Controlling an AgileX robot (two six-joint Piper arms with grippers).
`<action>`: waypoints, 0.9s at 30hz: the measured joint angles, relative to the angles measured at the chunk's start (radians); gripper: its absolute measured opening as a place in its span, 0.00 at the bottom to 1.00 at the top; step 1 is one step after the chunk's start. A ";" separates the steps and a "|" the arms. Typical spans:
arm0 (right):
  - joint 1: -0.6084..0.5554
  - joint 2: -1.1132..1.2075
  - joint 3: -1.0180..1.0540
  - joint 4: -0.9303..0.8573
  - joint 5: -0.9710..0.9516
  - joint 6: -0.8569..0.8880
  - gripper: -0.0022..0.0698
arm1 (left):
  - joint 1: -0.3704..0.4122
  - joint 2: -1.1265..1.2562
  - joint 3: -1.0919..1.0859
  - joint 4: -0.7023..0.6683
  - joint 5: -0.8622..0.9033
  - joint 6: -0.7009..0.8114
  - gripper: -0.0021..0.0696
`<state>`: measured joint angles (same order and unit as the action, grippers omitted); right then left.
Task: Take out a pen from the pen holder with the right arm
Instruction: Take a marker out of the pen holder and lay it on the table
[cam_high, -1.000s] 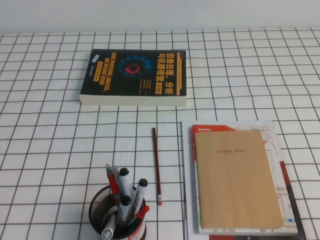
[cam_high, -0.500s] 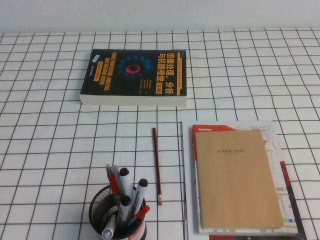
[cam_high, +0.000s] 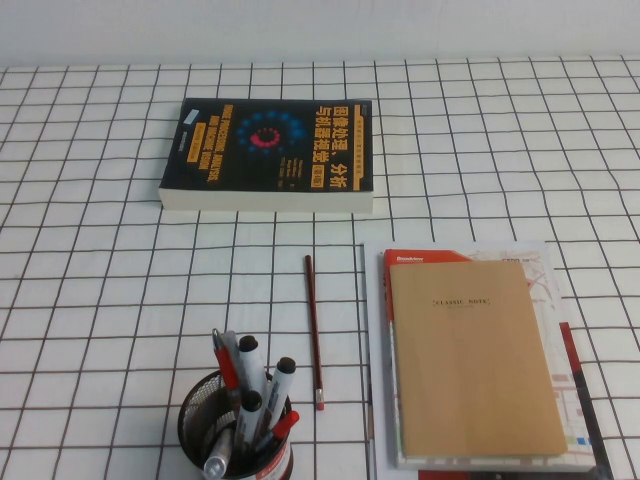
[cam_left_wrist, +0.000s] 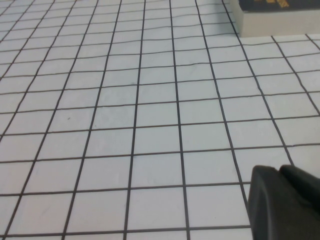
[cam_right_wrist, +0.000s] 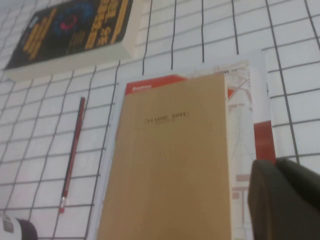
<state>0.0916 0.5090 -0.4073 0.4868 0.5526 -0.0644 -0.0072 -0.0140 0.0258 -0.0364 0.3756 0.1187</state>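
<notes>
at near edge of white gridded surface (cam_high: 100, 300), black mesh pen holder (cam_high: 235, 425) crammed with markers (cam_high: 248, 345). right tool (cam_right_wrist: 285, 200) is hovering by tan notebook (cam_right_wrist: 170, 160), closed, empty; left tool (cam_left_wrist: 282, 202) over bare surface, state: cannot tell. risk: crowded markers snagging, tipping holder.

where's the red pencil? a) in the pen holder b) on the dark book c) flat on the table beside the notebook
c: the red pencil lies on the cloth between pen holder and notebook; left hand faces bare cloth, right hand, shut, faces the notebook, both outside the high view.
</notes>
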 joint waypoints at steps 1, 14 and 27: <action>0.000 0.032 -0.017 0.001 0.014 -0.016 0.01 | 0.000 0.000 0.000 0.000 0.000 0.000 0.02; 0.114 0.257 -0.104 0.092 -0.060 -0.191 0.01 | 0.000 0.000 0.000 0.000 0.000 0.000 0.02; 0.759 0.507 -0.154 0.105 -0.606 -0.197 0.02 | 0.000 0.000 0.000 0.000 0.000 0.000 0.02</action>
<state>0.8510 1.0162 -0.5615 0.5920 -0.0534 -0.2609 -0.0072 -0.0140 0.0258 -0.0364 0.3756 0.1187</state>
